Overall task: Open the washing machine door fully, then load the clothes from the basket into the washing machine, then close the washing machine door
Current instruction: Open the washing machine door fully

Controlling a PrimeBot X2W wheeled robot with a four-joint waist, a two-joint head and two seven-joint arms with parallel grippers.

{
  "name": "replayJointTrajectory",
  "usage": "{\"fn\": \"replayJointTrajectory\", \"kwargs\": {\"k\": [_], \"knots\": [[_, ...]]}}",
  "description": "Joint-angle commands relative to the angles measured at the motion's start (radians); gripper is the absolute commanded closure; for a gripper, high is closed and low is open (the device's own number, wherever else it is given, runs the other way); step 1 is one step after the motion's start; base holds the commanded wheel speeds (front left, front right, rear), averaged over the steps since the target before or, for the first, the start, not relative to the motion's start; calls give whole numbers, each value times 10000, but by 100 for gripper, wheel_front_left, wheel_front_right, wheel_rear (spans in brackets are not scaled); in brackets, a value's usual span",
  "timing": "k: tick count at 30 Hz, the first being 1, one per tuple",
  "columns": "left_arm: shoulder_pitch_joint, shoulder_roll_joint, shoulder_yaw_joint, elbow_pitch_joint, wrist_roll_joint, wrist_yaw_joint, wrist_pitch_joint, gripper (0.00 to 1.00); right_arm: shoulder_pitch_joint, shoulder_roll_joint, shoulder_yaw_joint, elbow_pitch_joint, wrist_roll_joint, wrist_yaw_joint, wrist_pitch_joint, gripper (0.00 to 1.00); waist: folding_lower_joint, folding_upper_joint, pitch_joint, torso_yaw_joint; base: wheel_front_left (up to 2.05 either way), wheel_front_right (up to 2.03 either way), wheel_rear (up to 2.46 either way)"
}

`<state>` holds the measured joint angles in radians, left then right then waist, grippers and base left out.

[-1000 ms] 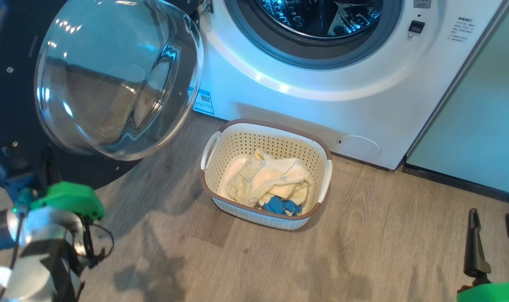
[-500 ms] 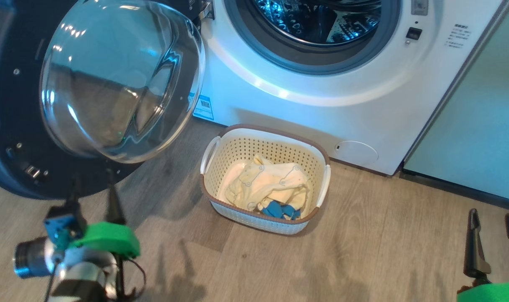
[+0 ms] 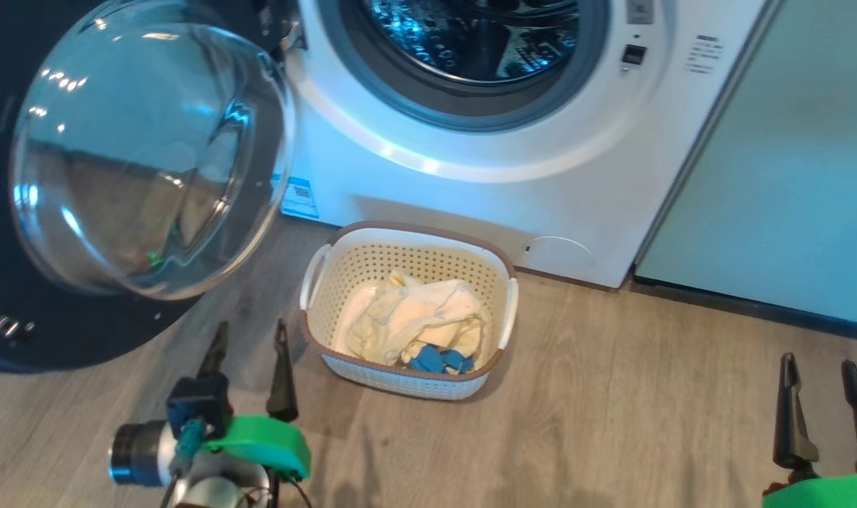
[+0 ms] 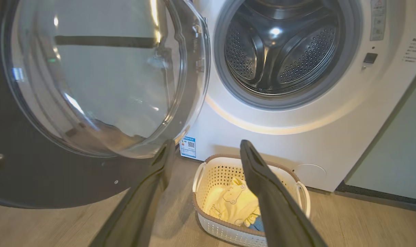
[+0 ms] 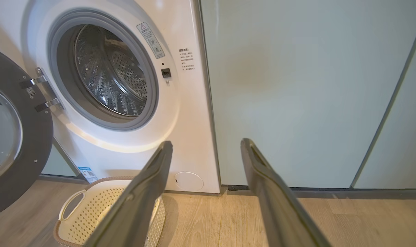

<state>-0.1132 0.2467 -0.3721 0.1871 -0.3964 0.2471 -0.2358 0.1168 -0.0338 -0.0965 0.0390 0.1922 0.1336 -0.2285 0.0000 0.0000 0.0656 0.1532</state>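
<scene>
My left gripper (image 3: 250, 328) hangs spread and empty just left of the small cream perforated plastic basket (image 3: 400, 381). My right gripper (image 3: 817, 363), its base cut off by the frame, is spread and empty too. I see pale yellow and blue clothes (image 3: 414, 317) bunched in the basket, the blue piece half buried. Behind, the black-ringed round glass door (image 3: 146, 162) stands swung wide, its left edge cropped, beside the white front-loading washing machine (image 3: 471, 190).

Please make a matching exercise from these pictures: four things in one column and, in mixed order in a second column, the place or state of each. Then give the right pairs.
Column one:
1. washing machine door
2. basket
3. clothes
4. left tool

Column two:
a. lying in the basket
b. open, holding nothing
c. swung wide to the side
d. standing before the washing machine

Pairs: 1-c, 2-d, 3-a, 4-b
</scene>
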Motion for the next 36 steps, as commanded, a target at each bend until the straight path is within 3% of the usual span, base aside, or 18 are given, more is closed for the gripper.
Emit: {"fn": "replayJointTrajectory", "kwargs": {"k": [1,18,36], "knots": [[-358,92,282,-272,104,540,3,0,-299,-164,237,-251,-95,-29,-70,0,0,0,-43,-290,0,0,0],[-487,-114,-35,0,48,376,-59,0,-343,-164,406,-155,-293,-29,-110,0,0,0,-124,-1922,0,0,0],[-506,-39,-174,3,7,429,-38,0,-292,-164,428,-179,-303,-29,-113,0,0,0,-92,-2042,0,0,0]]}}
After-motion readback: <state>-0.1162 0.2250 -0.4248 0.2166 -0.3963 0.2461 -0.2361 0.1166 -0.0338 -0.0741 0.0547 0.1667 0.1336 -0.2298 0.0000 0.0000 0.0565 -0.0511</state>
